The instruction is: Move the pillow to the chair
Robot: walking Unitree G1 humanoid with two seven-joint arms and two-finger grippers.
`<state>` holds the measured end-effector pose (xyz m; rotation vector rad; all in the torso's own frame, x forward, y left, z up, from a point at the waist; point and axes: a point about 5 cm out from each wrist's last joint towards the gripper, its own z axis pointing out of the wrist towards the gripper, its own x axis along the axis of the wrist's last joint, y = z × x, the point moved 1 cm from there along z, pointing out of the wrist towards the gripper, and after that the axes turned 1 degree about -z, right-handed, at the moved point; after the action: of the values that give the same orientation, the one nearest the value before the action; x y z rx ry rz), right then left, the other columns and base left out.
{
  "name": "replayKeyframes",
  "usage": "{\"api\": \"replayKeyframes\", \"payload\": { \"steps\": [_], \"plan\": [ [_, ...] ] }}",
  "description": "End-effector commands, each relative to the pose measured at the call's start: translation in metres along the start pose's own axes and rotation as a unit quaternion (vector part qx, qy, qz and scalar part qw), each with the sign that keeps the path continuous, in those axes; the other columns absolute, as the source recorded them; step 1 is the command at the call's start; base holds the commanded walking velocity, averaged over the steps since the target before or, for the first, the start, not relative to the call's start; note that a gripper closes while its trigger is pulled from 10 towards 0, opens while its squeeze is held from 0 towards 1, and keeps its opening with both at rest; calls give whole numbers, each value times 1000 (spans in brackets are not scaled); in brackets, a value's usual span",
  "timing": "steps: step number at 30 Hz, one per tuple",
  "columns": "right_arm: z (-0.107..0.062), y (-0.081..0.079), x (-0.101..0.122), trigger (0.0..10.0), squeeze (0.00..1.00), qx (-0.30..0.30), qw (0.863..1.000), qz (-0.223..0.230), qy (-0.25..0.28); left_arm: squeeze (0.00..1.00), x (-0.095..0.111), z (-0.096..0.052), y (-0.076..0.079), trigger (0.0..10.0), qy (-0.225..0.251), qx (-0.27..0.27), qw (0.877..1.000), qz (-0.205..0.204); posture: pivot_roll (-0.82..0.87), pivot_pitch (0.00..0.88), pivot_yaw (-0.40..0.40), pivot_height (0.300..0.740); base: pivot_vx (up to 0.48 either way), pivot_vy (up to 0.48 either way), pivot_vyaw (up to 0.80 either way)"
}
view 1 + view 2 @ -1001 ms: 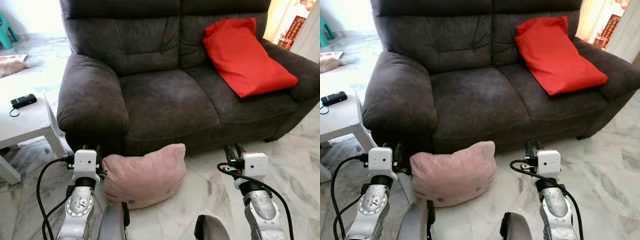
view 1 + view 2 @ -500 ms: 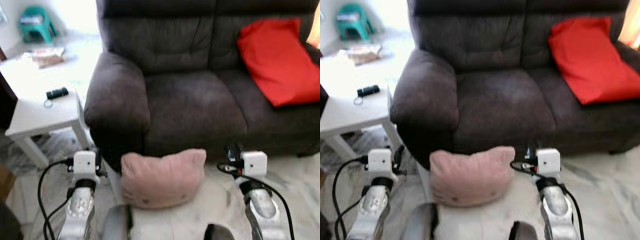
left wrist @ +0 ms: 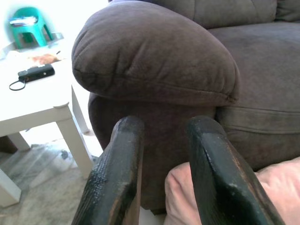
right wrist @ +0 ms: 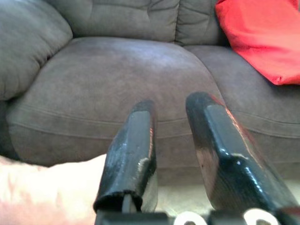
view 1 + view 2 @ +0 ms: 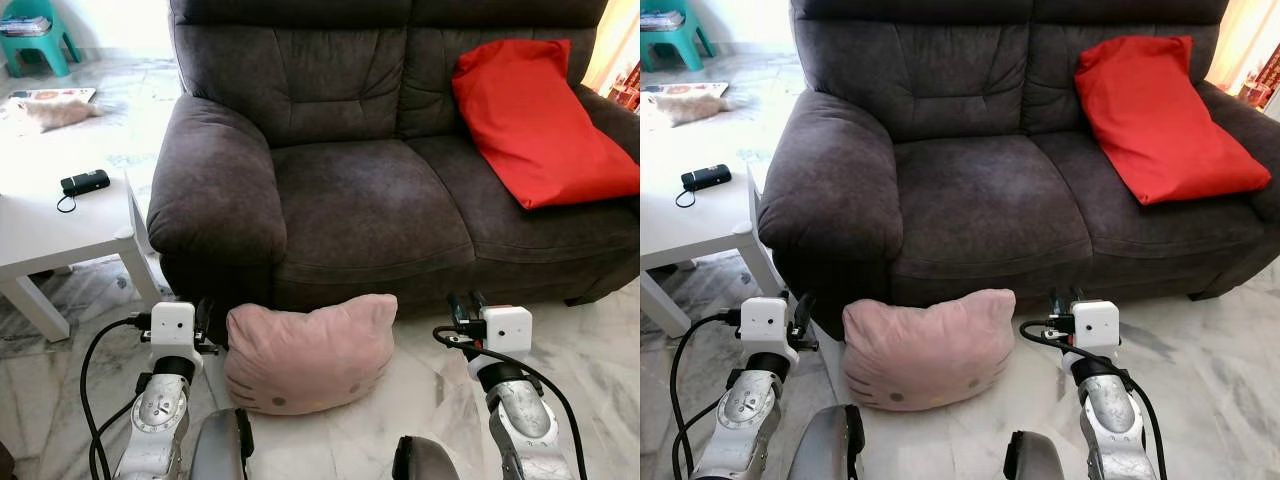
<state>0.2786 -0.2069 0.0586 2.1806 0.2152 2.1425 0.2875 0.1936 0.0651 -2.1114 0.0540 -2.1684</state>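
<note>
The pink pillow is seen down on the marble floor, propped against the front of the dark grey sofa, just below the seat cushion and beside the sofa's left armrest. A cat-face shape with two small ears is made out along its top edge, with faint whisker marks near its lower corner.

The pillow is flanked by both arms. The left gripper is held low, just beside the pillow's left edge, with its two black fingers parted and nothing clasped between them; in the left wrist view the armrest and the sofa's front are framed in the gap, and a corner of pink fabric is glimpsed by one finger. The right gripper is held just off the pillow's right side, its fingers likewise spread and empty, pointed toward the sofa seat, with a pale blur of the pillow caught at the edge of that wrist view. Contact with the pillow cannot be told for either gripper.

A large red cushion is leaned against the backrest on the right half of the sofa. To the left, a white side table is placed near the armrest, and a small black device with a cord is laid on it. A teal plastic stool is seen in the far left corner.
</note>
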Motion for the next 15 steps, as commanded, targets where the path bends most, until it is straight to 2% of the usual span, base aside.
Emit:
{"api": "replayKeyframes", "payload": {
  "steps": [1, 3, 15],
  "plan": [
    [4, -3, 5, 10000, 0, 8, 1000, -7, 11, 0, -6, -2, -3, 10000, -16, 1, 1000, 1, -20, 0, -49, 553, 0, 0, 800],
    [4, -2, 4, 10000, 0, 2, 1000, 4, 9, 0, -6, -2, -3, 10000, -15, 1, 1000, 0, -18, 0, -49, 553, 0, 0, 659],
    [4, 0, 3, 10000, 0, 1, 1000, 9, 8, 0, -7, -1, -3, 10000, -18, -1, 1000, 2, -21, 0, -52, 553, 21, 0, 0]
  ]
}}
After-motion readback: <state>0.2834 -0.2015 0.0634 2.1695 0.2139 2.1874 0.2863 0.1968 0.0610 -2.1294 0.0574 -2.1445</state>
